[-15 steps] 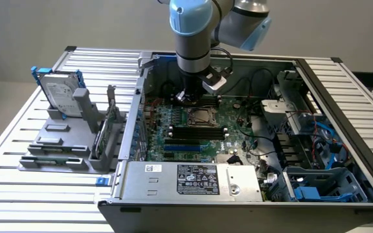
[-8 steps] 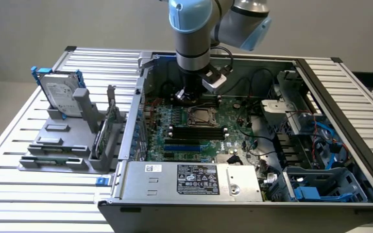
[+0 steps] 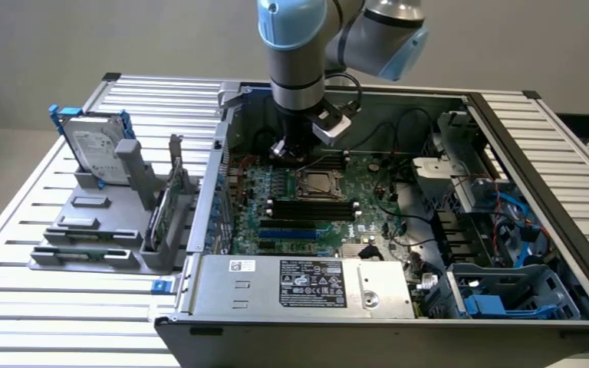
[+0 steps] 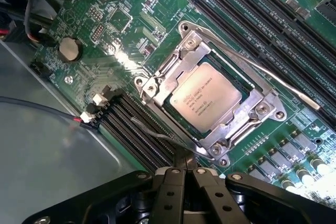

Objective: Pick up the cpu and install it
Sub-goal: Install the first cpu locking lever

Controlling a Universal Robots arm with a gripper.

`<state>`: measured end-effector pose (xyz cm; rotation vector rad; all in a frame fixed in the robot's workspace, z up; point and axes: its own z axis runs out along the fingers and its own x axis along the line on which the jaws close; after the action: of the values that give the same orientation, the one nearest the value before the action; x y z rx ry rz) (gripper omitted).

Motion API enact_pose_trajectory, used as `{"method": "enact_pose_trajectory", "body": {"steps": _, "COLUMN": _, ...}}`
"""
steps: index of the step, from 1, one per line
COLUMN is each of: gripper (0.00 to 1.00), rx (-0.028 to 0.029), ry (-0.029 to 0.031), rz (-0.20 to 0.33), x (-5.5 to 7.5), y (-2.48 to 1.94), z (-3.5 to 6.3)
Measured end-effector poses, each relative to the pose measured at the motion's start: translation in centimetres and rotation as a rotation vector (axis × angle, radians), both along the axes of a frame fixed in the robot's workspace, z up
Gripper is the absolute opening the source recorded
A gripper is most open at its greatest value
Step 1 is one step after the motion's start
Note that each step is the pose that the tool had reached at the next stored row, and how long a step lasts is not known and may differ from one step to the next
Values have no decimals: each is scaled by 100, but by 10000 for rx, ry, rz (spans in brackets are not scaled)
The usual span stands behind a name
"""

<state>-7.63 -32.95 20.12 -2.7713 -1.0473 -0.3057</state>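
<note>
The cpu [image 4: 206, 97] lies flat in the motherboard socket, its silver-grey top showing through the metal load frame [image 4: 257, 111]. In the exterior view the cpu [image 3: 318, 182] sits near the middle of the green board. My gripper [image 4: 184, 167] is shut with nothing between its fingers, and its tips hang just over one corner of the socket frame, by a thin wire lever [image 4: 157, 136]. A second lever arm [image 4: 273, 77] stands raised along the socket's far side. From outside, the gripper [image 3: 286, 150] hovers low over the board, just beyond the socket.
The open computer case [image 3: 397, 322] rests on a slatted table. Black memory slots [image 3: 310, 208] lie beside the socket and a silver power supply [image 3: 305, 285] sits at the front. Cables and drive bays [image 3: 499, 215] crowd the exterior view's right. A grey rack with a hard drive [image 3: 98, 146] stands at the left.
</note>
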Motion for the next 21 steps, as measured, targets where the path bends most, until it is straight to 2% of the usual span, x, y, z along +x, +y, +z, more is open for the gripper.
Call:
{"method": "enact_pose_trajectory", "body": {"steps": 11, "gripper": 11, "rx": 3, "ry": -1, "rz": 13, "x": -82, "y": 4, "z": 68}}
{"method": "enact_pose_trajectory", "body": {"steps": 21, "gripper": 11, "rx": 0, "ry": -5, "rz": 80, "x": -74, "y": 3, "z": 69}}
